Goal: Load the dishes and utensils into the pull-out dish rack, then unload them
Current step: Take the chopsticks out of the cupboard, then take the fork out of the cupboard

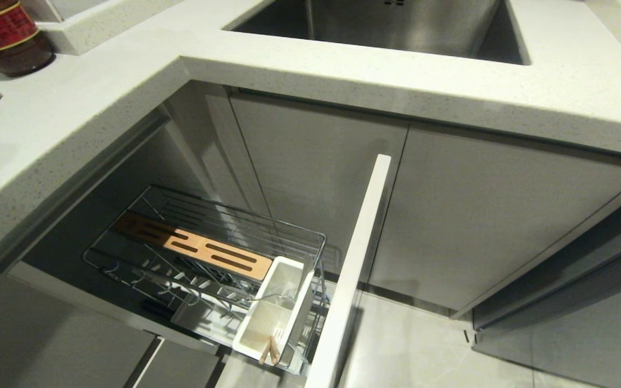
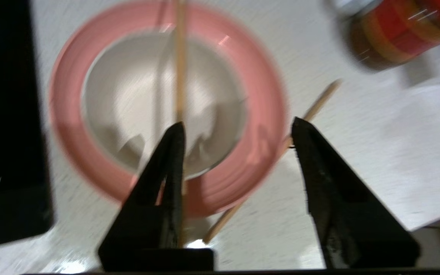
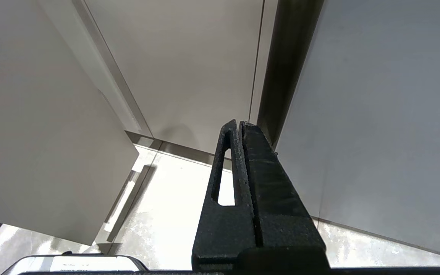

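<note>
In the left wrist view a pink plate (image 2: 71, 114) lies on the white counter with the off-white bowl (image 2: 128, 99) on it. One wooden chopstick (image 2: 180, 68) runs across the bowl, close along the inner face of one finger (image 2: 170, 164). A second chopstick (image 2: 321, 99) lies on the counter beside the plate, passing under the other fingertip. My left gripper (image 2: 238, 122) hangs open over the plate's rim and is outside the head view. The pull-out dish rack (image 1: 235, 226) stands drawn out, and wooden chopstick ends (image 1: 268, 350) poke from its white caddy (image 1: 275, 315). My right gripper (image 3: 240, 123) is shut and parked.
A red-labelled sauce bottle (image 1: 6, 35) stands on the counter near the plate, and a black flat slab (image 2: 6, 114) borders the plate's other side. The steel sink (image 1: 386, 21) lies behind the counter edge. The rack's white front panel (image 1: 353, 269) juts into the floor space before grey cabinet doors.
</note>
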Robot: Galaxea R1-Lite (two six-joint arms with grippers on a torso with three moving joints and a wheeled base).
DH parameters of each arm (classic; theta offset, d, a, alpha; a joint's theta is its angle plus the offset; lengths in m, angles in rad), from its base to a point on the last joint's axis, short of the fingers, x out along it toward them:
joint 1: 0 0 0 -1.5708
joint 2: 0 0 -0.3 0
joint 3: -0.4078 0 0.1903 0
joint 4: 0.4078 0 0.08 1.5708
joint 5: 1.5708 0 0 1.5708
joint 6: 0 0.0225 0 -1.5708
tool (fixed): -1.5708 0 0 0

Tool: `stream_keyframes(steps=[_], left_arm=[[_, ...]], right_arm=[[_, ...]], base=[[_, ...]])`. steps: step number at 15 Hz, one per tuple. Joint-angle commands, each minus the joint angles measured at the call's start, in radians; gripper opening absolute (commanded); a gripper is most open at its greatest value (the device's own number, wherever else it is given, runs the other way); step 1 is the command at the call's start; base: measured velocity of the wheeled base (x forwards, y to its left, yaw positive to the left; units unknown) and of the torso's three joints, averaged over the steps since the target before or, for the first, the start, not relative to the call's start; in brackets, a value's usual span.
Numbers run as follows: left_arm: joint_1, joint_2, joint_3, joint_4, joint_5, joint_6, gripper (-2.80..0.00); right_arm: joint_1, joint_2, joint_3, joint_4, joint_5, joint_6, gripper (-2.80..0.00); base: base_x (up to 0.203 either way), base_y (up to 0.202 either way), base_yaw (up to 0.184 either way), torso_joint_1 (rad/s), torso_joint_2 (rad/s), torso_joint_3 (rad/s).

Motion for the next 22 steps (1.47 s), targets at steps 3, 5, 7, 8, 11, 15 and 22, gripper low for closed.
stream_keyframes(steps=[3, 5, 7, 8, 11, 15, 22], left_arm=[[-0.13, -0.011, -0.124, -0.128, 0.006, -0.029, -2.8], [-0.314, -0.021, -0.137, -0.217, 0.013, -0.055, -2.8], [-0.502, -0.02, -0.131, -0.256, 0.014, -0.098, -2.8], [-0.587, -0.013, -0.119, -0.266, 0.014, -0.117, -2.8], [-0.778, 0.093, -0.064, -0.273, 0.006, -0.135, -2.8], [-0.978, 0.209, 0.054, -0.183, 0.002, -0.068, -2.8], [-1.158, 0.323, 0.358, -0.114, 0.003, 0.202, -2.8]], right_arm=[[0.0, 0.001, 0.026, -0.001, 0.0, 0.0, -2.8], [0.0, 0.001, 0.026, -0.001, 0.0, 0.0, -2.8], [0.0, 0.001, 0.026, -0.001, 0.0, 0.001, -2.8], [0.0, 0.001, 0.026, -0.001, 0.0, 0.0, -2.8], [0.0, 0.001, 0.026, -0.001, 0.0, 0.001, -2.8], [0.0, 0.001, 0.026, -0.001, 0.0, 0.0, -2.8], [0.0, 0.001, 0.026, -0.001, 0.0, 0.001, -2.8]], base=[[0.0, 0.0, 0.0, 0.0, 0.0, 0.0], [0.0, 0.0, 0.0, 0.0, 0.0, 0.0], [0.0, 0.0, 0.0, 0.0, 0.0, 0.0], [0.0, 0.0, 0.0, 0.0, 0.0, 0.0], [0.0, 0.0, 0.0, 0.0, 0.0, 0.0], [0.0, 0.0, 0.0, 0.0, 0.0, 0.0], [0.0, 0.0, 0.0, 0.0, 0.0, 0.0]])
